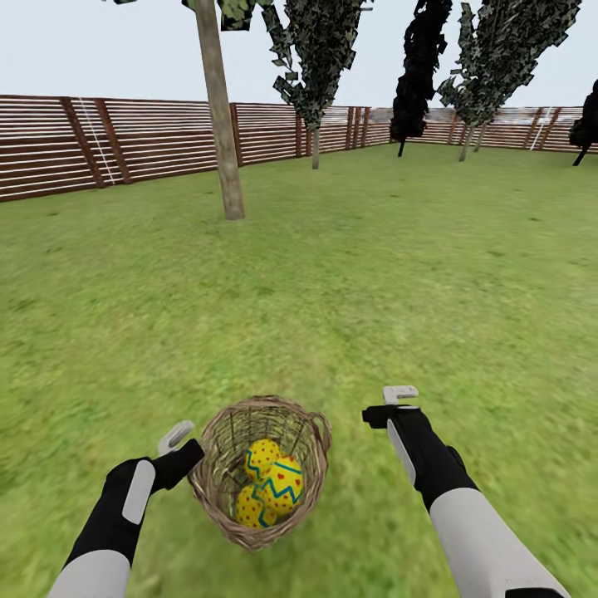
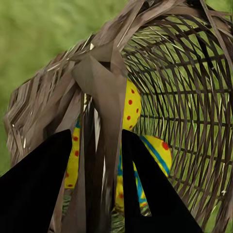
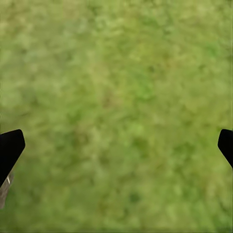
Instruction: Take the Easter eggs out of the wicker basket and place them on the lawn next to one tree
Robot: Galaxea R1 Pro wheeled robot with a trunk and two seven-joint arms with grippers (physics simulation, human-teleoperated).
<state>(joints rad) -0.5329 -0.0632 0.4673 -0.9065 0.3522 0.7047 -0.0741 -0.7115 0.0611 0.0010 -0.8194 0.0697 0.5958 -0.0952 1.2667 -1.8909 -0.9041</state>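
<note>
All three Easter eggs sit in the wicker basket, so nothing is unloaded yet. Your left pincer is closed on the basket's near rim, a woven strand pinched between its fingers, with the eggs just beyond them inside. Your right pincer hangs wide apart and empty over the lawn, beside the basket. The tree stands well ahead of both pincers, by the fence.
</note>
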